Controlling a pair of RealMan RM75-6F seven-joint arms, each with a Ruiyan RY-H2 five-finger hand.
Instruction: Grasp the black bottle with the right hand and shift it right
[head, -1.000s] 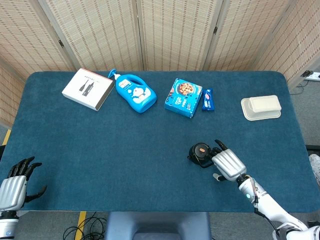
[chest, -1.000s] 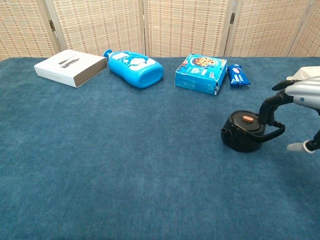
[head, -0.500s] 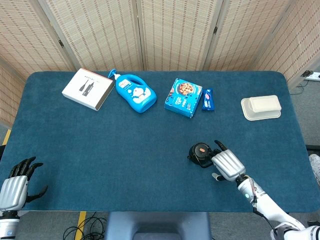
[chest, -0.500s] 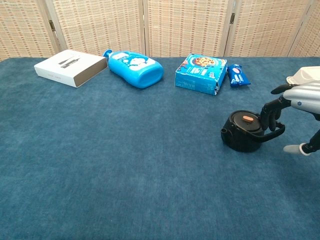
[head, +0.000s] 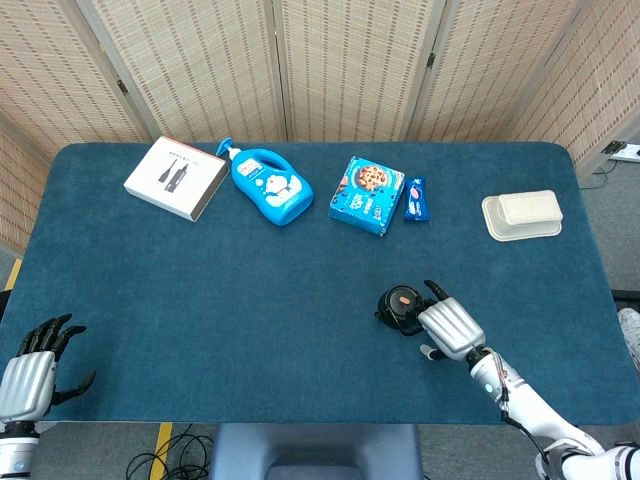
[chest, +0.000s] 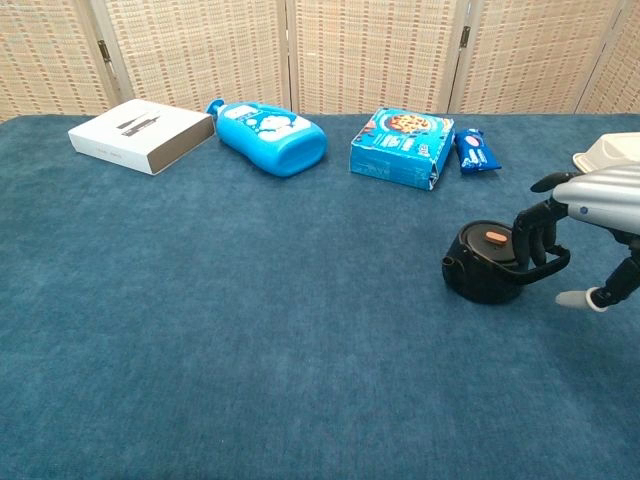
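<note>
One black bottle (head: 400, 308), one blue jug (head: 270, 186), one white box (head: 176, 178), one cookie box (head: 367, 195), one snack packet (head: 417, 199), one white tray (head: 521, 215).

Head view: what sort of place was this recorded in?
Probably a lab or staged test area: a table covered in blue cloth, woven folding screens closing it off behind, and unrelated groceries lined along its far edge.

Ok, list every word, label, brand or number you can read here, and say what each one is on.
No text can be read in either view.
White box: small dark print above two bottle pictures, too small to read.
Blue bottle: cartoon label, lettering blurred.
Blue cookie box: printing blurred.
Small blue packet: white lettering, unreadable.
Black bottle: no text visible.
</note>
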